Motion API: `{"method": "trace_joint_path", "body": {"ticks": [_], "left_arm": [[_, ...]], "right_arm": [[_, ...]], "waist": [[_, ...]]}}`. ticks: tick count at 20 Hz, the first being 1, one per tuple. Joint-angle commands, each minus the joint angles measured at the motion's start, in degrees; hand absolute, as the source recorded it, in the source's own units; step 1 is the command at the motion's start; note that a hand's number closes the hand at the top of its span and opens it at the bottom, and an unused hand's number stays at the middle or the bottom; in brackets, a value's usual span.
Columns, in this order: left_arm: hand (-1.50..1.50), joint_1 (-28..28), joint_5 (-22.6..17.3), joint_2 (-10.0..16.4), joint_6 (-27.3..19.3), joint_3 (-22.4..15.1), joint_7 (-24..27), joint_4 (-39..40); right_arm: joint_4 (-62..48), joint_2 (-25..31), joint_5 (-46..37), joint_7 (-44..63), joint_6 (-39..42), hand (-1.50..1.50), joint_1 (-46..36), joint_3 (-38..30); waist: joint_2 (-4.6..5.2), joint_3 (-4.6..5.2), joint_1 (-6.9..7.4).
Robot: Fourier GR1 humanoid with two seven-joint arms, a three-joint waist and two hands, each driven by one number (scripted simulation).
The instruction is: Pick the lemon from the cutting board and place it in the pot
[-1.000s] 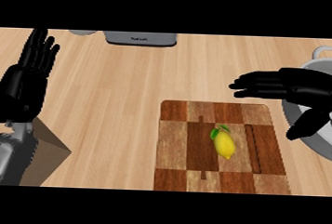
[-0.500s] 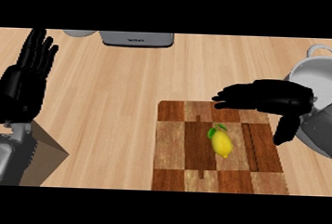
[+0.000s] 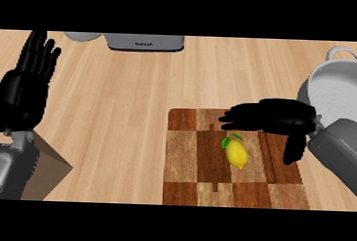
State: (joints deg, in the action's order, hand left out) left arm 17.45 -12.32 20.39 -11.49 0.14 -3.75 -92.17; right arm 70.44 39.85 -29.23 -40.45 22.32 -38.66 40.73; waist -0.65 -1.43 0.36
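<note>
Lemon (image 3: 237,153) lies on cutting board (image 3: 186,165). Right hand (image 3: 274,118) hovers at its 12 o'clock, fingers apart, holding nothing. Pot (image 3: 337,93) stands at 2 o'clock. Left hand (image 3: 24,89) rests at 9 o'clock, fingers straight.

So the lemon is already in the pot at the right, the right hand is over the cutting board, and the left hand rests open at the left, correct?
Not quite. The head view shows the lemon lying on the cutting board, not in the pot. The rest holds: the right hand is over the board, fingers open, and the left hand rests open at the left.
</note>
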Motion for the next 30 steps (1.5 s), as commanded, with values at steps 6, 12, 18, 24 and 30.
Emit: {"method": "trace_joint_path", "body": {"ticks": [6,12,18,24,30], "left_arm": [[0.0,-3.5,-0.8,-4.2,-0.4,-0.4,1.7,2.6],[0.0,-2.6,-2.1,-3.3,1.4,1.3,2.2,3.6],[0.0,-1.4,-1.6,-2.7,1.6,0.7,-1.4,1.7],[0.0,1.0,-1.6,-2.3,1.5,2.3,-1.7,3.8],[0.0,-4.2,0.4,-5.1,-0.7,0.2,-0.8,-0.6]], "right_arm": [[0.6,-2.8,-3.8,0.9,-1.4,-1.5,2.2,-0.8],[-2.8,-7.6,-9.3,4.9,-6.6,-1.5,4.8,0.4],[-5.2,-11.0,-11.8,5.0,-5.5,-1.5,3.8,0.1],[-8.8,-15.8,-14.9,3.8,-7.7,-1.5,5.5,1.4],[-10.4,-18.1,-18.8,-3.6,-11.9,1.5,6.9,3.9]], "waist": [[0.69,1.46,-0.41],[0.84,1.45,-0.12],[0.74,1.44,-0.06],[0.75,1.45,-0.33],[0.66,1.42,0.19]]}}
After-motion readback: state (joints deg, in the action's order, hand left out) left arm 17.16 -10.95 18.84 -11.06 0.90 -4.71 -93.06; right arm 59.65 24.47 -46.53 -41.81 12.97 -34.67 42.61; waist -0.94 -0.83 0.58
